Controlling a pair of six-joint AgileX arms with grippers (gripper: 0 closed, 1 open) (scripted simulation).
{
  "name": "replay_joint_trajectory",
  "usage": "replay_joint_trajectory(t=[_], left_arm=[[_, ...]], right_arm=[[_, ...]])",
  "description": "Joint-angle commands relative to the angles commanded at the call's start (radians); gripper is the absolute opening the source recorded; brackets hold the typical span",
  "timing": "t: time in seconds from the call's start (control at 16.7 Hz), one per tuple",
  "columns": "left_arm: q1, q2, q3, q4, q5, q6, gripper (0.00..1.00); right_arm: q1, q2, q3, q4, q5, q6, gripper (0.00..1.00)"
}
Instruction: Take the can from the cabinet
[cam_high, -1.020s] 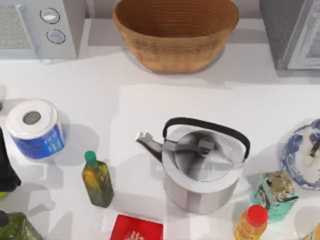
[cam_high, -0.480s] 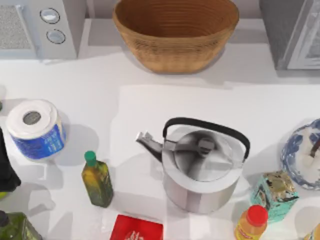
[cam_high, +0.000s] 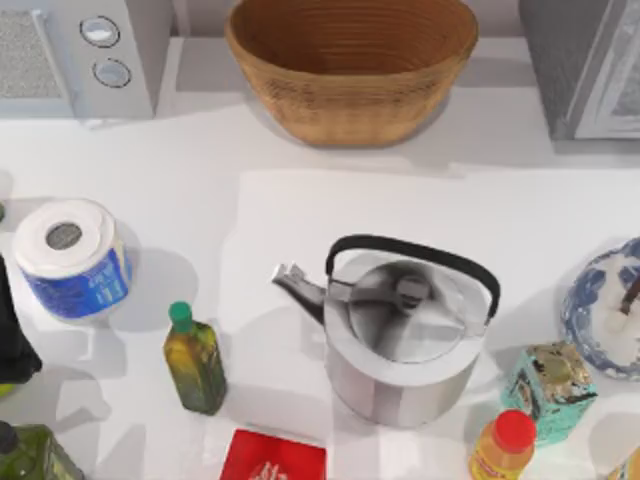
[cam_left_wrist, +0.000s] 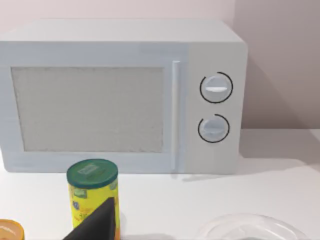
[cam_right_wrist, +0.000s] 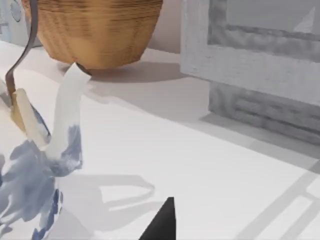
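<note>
The grey cabinet (cam_high: 585, 70) stands at the table's back right corner. In the right wrist view its framed front (cam_right_wrist: 255, 55) faces the table. The can is hidden. My right gripper (cam_right_wrist: 161, 222) shows as a dark wedge low over the table, well short of the cabinet and beside a blue-and-white teapot (cam_right_wrist: 30, 185). My left arm (cam_high: 12, 335) is a dark shape at the table's left edge. My left gripper (cam_left_wrist: 95, 224) is a dark wedge in front of a yellow tub with a green lid (cam_left_wrist: 93, 192) that stands before the microwave (cam_left_wrist: 120, 95).
A steel kettle (cam_high: 405, 340) fills the middle front and a wicker basket (cam_high: 350, 65) sits at the back. Around them are a paper roll (cam_high: 70, 255), an oil bottle (cam_high: 195, 360), a red box (cam_high: 273, 457), an orange bottle (cam_high: 500, 447) and a teal carton (cam_high: 550, 388).
</note>
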Motion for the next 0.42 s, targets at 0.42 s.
replay_joint_trajectory(t=[0.42], left_arm=[[0.000, 0.000, 0.000, 0.000, 0.000, 0.000, 1.00]], right_arm=[[0.000, 0.000, 0.000, 0.000, 0.000, 0.000, 1.00]])
